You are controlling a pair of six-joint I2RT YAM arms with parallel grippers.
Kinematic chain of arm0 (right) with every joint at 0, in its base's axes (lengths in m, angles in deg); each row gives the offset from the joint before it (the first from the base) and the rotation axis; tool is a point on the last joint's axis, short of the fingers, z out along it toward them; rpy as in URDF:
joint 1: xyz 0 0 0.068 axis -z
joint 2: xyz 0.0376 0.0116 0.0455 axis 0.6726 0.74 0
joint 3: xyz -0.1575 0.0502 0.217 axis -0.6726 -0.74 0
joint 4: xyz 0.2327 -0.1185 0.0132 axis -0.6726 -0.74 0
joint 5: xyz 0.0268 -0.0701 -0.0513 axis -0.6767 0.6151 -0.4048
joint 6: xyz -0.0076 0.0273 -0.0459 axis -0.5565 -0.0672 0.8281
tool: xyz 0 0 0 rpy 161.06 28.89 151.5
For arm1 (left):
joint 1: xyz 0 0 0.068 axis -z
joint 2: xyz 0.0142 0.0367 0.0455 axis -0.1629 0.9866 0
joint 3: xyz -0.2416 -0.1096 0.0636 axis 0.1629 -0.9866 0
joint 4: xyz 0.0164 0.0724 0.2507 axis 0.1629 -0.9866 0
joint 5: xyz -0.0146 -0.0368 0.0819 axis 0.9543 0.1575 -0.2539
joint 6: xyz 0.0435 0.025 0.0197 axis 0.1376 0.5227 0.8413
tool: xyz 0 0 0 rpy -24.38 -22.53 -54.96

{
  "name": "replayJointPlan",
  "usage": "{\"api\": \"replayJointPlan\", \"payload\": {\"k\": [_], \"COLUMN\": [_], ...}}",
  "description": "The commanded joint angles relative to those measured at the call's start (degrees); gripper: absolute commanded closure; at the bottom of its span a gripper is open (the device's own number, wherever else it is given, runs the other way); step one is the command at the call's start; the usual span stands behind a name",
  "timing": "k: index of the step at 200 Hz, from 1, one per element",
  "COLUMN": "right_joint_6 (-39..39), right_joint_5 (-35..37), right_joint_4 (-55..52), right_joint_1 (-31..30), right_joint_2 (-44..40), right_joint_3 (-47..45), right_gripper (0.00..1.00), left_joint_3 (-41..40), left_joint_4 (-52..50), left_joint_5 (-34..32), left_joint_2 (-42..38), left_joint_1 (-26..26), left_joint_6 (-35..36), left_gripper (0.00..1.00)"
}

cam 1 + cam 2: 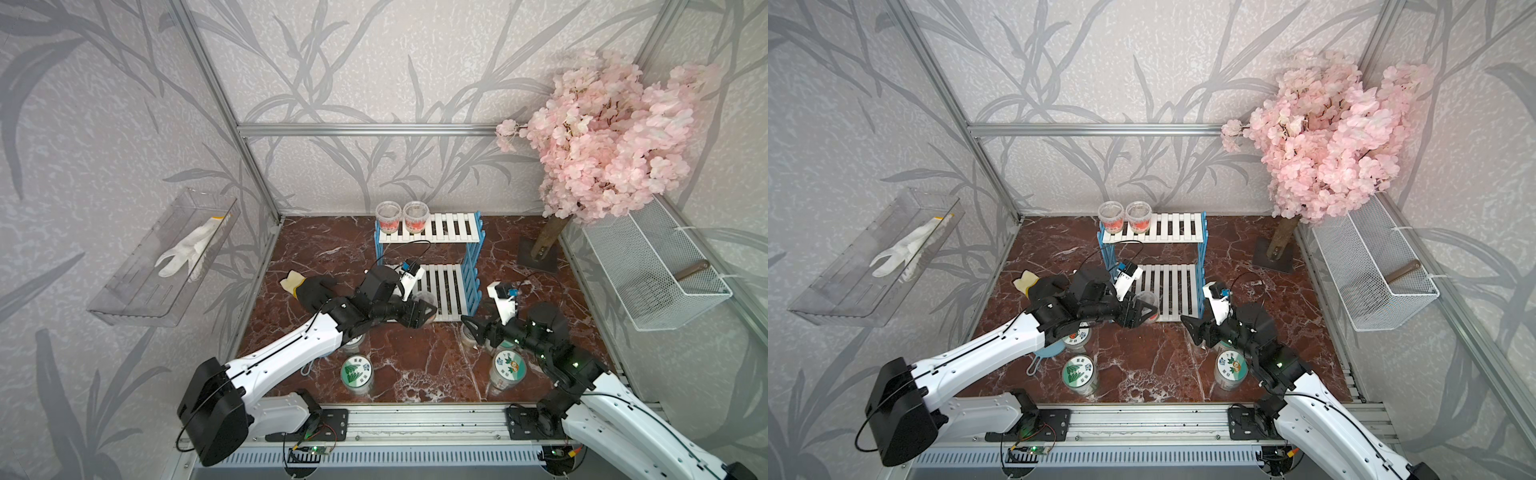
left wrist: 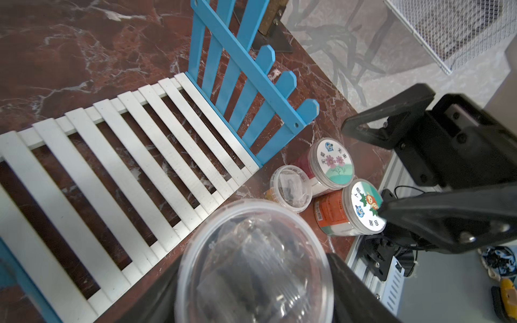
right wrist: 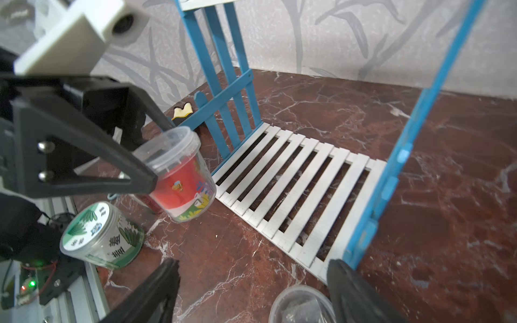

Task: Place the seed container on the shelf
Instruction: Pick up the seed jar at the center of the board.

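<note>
One seed container (image 2: 251,265) in left jaws, two on shelf (image 1: 453,227); right jaws seemingly apart.

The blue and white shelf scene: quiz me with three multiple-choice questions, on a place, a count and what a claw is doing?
1. Where is the white glove?
A) in the clear wall tray
B) in a drawer
C) on a hook
2. How many tubs stand on the top tier of the shelf?
A) none
B) two
C) four
3. The left gripper is:
A) open and empty
B) shut on a spoon
C) shut on a red-labelled tub
Answers: A, it lies inside the tray; B, two stand side by side at one end; C, its fingers pinch the tub.
</note>
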State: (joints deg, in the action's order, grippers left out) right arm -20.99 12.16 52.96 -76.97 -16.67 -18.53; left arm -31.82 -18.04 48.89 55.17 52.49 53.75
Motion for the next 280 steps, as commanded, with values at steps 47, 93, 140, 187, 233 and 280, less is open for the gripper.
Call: {"api": "replayJointPlan", "payload": {"k": [47, 93, 140, 187, 233, 280], "right_joint_6": [19.6, 16.5, 14.9, 10.2, 6.6, 5.9], "right_joint_5": [1.8, -3.8, -5.4, -5.6, -6.4, -7.0], "right_joint_4": [28.1, 40.2, 42.7, 48.6, 52.6, 52.7], "right_joint_1": [-11.7, -12.1, -12.1, -12.1, -12.1, -12.1], "right_joint_2": [12.2, 19.1, 23.3, 29.1, 33.4, 35.1], "right_joint_3": [-2.6, -2.8, -2.0, -0.8, 0.2, 1.8], "right_gripper": [0.18, 0.19, 0.10, 0.15, 0.19, 0.21], "left_joint_3": [3.8, 5.0, 5.3, 5.4, 5.2, 5.2], "left_joint_4": [-8.8, -9.7, -8.4, -8.0, -8.6, -8.8], "left_joint_5": [-4.8, -5.8, -5.0, -4.6, -5.4, -6.1], "left_joint_2": [-5.6, -5.9, -5.8, -5.1, -5.2, -5.2], "left_joint_1": [1.1, 1.8, 2.0, 2.2, 2.3, 2.4], "left_joint_6": [-4.5, -4.7, -4.1, -3.5, -2.7, -2.4], "left_gripper": [0.28, 0.28, 0.28, 0.28, 0.28, 0.28]}}
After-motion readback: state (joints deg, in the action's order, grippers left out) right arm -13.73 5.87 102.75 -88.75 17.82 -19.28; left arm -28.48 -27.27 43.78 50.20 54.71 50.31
